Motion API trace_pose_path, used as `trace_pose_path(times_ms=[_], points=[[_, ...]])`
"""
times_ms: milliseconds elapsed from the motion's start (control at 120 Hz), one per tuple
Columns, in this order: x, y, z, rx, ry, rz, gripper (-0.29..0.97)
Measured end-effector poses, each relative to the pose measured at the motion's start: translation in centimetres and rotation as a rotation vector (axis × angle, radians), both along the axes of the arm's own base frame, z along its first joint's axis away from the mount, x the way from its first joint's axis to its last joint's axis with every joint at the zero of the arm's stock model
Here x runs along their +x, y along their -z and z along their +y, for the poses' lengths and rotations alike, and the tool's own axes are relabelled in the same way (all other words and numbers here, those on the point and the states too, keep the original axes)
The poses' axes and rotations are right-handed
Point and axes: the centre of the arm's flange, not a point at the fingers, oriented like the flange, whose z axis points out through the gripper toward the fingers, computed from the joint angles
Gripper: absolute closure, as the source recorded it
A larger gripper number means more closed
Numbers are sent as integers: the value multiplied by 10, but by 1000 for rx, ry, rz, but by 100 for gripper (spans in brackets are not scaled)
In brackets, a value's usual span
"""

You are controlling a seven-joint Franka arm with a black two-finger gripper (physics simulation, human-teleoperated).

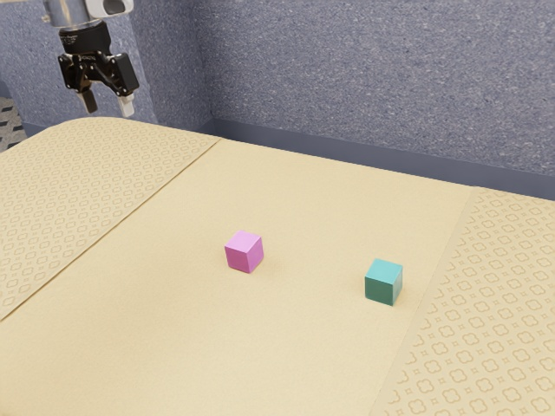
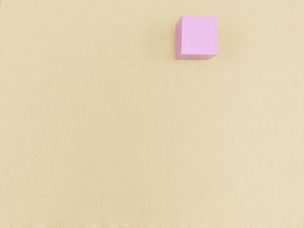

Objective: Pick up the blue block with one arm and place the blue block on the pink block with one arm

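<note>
A pink block [image 1: 244, 251] sits near the middle of the tan table [image 1: 286, 199]; the wrist view looks down on the same pink block [image 2: 197, 37]. A teal-blue block [image 1: 383, 282] rests on the table toward the exterior view's right of the pink one, about a hand's width away. My gripper [image 1: 107, 101] hangs high at the exterior view's upper left, far above and away from both blocks. Its two fingers stand apart with nothing between them.
The table's plain middle band is flanked by patterned strips on both sides [image 1: 78, 199]. A blue-grey wall [image 1: 364, 78] rises behind the table's far edge.
</note>
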Motion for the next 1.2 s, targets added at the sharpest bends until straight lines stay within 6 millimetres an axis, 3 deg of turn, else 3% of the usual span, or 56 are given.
trace_pose_path(times_ms=[183, 208, 233, 283, 350, 408, 458, 525, 633, 683, 750, 808, 892, 933, 975, 1033, 1133, 1200], points=[[-1, -2, -1, 2, -30, 5, 0], [-3, -17, -2, 9, -31, -21, 0], [-11, -50, -6, 19, -30, -82, 0], [-32, -101, -32, 31, -6, -168, 0], [-35, -110, -95, 30, 87, -170, 0], [-31, -95, -152, 33, 168, -144, 0], [-21, -71, -187, 34, 214, -108, 0], [-8, -46, -201, 37, 212, -74, 0], [-3, -23, -216, 46, 204, -41, 0], [-8, -17, -237, 60, 231, -36, 0], [-16, -6, -280, 81, 294, -36, 0], [-11, 24, -305, 90, 325, -22, 0], [-15, 108, -342, 123, 354, 22, 0], [-20, 147, -349, 136, 351, 35, 0], [-23, 168, -356, 134, 346, 24, 0], [-31, 180, -377, 126, 355, -4, 0], [-25, 190, -374, 66, 270, -1, 0], [-20, 196, -382, 35, 240, -2, 0]])
